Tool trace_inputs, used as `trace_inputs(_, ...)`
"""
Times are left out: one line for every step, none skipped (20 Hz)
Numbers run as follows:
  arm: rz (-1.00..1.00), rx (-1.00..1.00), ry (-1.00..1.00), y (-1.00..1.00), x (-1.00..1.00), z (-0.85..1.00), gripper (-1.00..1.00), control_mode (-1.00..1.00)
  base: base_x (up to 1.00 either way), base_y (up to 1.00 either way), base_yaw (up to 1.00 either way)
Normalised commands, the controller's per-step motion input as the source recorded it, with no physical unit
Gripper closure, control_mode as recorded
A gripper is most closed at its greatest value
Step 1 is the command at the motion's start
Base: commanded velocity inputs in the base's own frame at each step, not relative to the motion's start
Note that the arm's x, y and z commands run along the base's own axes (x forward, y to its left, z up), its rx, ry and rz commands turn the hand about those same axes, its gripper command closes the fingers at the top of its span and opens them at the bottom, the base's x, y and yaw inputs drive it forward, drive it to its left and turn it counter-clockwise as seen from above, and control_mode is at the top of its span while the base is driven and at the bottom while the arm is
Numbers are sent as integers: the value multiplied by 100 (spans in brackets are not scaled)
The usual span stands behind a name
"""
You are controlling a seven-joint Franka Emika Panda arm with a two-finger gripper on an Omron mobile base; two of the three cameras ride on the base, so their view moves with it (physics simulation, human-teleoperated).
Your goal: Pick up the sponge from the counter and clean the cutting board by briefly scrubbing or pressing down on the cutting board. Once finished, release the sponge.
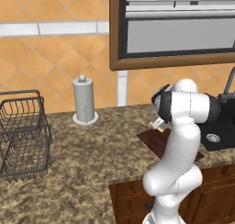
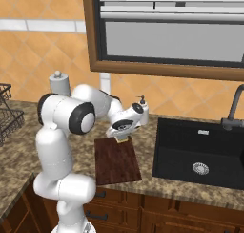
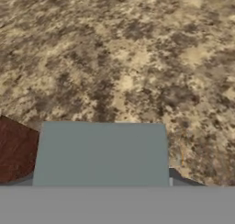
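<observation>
The small flat grey-blue sponge with a yellowish edge [image 3: 102, 153] is judged to be already picked up, since it is seen raised at the gripper [image 2: 122, 137] above the far edge of the flat dark reddish-brown wooden cutting board [image 2: 116, 162], which lies on the brown-and-tan speckled granite-look counter [image 1: 92, 149]. The pressing or scrubbing of the board and the release of the sponge are judged outstanding. The gripper is closed around the sponge (the fingertips themselves are hidden behind it in the hand view).

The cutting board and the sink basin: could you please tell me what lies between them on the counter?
In the right base view, only a bare strip of speckled counter separates the cutting board from the sink basin.
</observation>
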Motion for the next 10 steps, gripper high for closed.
trace_inputs(4, -3, 0, 100, -36, 29, 100, -100, 0, 0, 0)
trace_inputs(7, -13, 0, 100, -39, 33, 100, -100, 0, 0, 0)
trace_inputs(9, -19, -1, 100, -41, 31, 100, -100, 0, 0, 0)
trace_inputs(11, -22, -1, 100, -38, 34, 100, -100, 0, 0, 0)
trace_inputs(13, -23, 0, 100, -34, 33, 100, -100, 0, 0, 0)
trace_inputs(15, -22, 0, 100, -33, 25, 100, -100, 0, 0, 0)
trace_inputs(17, -16, 0, 100, -27, 16, 100, -100, 0, 0, 0)
trace_inputs(18, -4, 0, 100, -14, 6, 100, -100, 0, 0, 0)
trace_inputs(20, 0, 0, 100, -8, 0, 100, -100, 0, 0, 0)
trace_inputs(25, 0, 0, 100, -7, 0, 100, -100, 0, 0, 0)
